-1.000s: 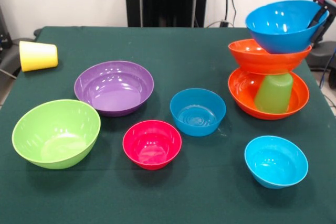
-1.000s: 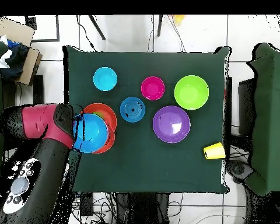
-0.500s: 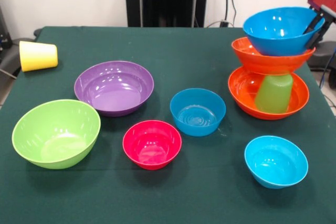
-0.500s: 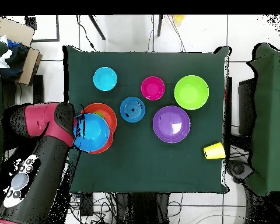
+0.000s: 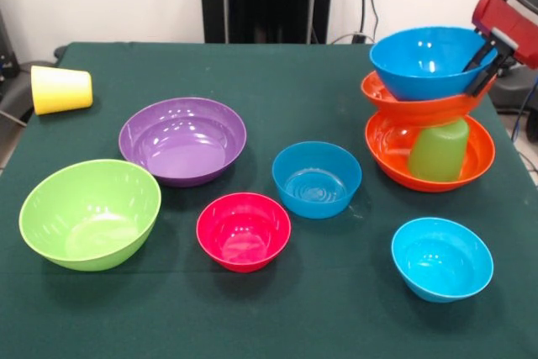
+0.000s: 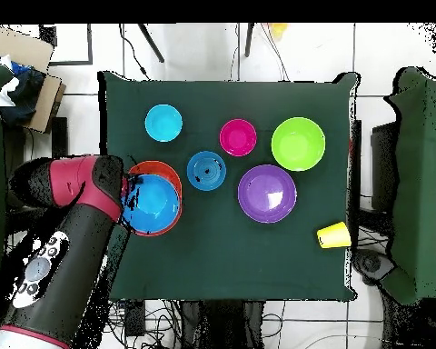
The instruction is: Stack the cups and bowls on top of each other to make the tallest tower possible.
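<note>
At the right of the front view stands the tower: a large orange bowl (image 5: 388, 150) holds an upside-down light green cup (image 5: 439, 149), a second orange bowl (image 5: 409, 101) rests on the cup, and a blue bowl (image 5: 420, 60) sits on top. My gripper (image 5: 482, 61) is shut on that blue bowl's right rim, one finger inside and one outside. From overhead the blue bowl (image 6: 154, 204) covers most of the orange bowls (image 6: 156, 167), with my gripper (image 6: 130, 193) at its left rim. A yellow cup (image 5: 60, 89) lies on its side at the far left.
Loose bowls stand upright on the green table (image 5: 277, 81): purple (image 5: 182, 140), lime green (image 5: 90, 213), pink-red (image 5: 244, 231), a mid blue one (image 5: 316, 179) and a small cyan one (image 5: 441, 258). The tower stands close to the table's right edge.
The gripper has carried the blue bowl to the left and down, from tilted and off-centre to sitting more level on the upper orange bowl. The upper orange bowl has shifted slightly; the other bowls have not moved.
</note>
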Motion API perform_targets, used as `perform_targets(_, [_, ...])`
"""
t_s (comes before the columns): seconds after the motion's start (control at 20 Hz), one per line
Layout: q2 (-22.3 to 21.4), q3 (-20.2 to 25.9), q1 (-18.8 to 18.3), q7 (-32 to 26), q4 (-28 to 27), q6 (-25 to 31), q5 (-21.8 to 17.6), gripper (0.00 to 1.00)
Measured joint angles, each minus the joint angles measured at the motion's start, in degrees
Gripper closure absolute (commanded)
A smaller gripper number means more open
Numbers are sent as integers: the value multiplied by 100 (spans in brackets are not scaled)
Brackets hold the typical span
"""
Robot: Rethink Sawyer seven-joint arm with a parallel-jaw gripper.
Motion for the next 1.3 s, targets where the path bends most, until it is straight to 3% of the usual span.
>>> perform_targets(0.6, [236,-180,-19,0,-245,0,79,100])
perform_targets(1.3, [361,-263,-29,0,-817,241,561,100])
